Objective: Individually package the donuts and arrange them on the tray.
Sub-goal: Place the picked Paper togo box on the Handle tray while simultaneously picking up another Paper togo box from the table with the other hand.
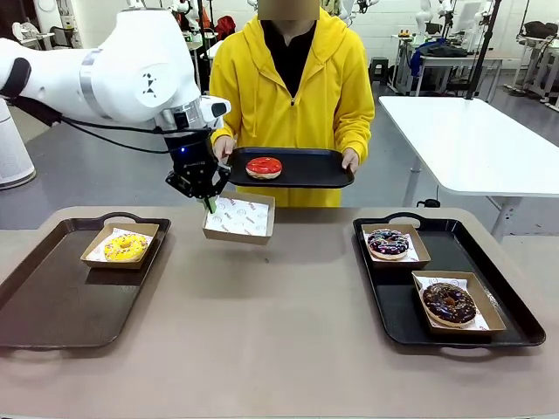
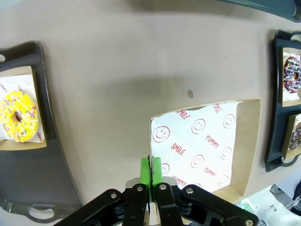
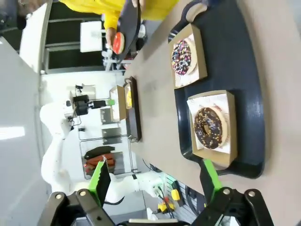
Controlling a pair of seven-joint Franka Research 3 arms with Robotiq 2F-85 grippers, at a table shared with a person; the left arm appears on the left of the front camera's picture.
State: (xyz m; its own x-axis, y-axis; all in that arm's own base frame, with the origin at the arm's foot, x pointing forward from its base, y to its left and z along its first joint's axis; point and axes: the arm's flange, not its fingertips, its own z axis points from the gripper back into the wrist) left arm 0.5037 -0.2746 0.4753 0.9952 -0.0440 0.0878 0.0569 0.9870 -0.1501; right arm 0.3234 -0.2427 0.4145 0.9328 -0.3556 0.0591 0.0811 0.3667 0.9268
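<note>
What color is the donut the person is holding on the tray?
Glossy red donut, seen best in the front view.

The front view looks down at an angle across the table (image 1: 288, 323) at the person (image 1: 293, 87) opposite. The left wrist view looks straight down from close above an empty box (image 2: 207, 146). The rolled right wrist view sits higher, sharing that box (image 3: 117, 102) and both trays.

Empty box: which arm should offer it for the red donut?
Left. The left gripper already pinches the empty box by its edge, lifted just below the person's tray with the red donut. The right gripper is open, by the right tray.
</note>
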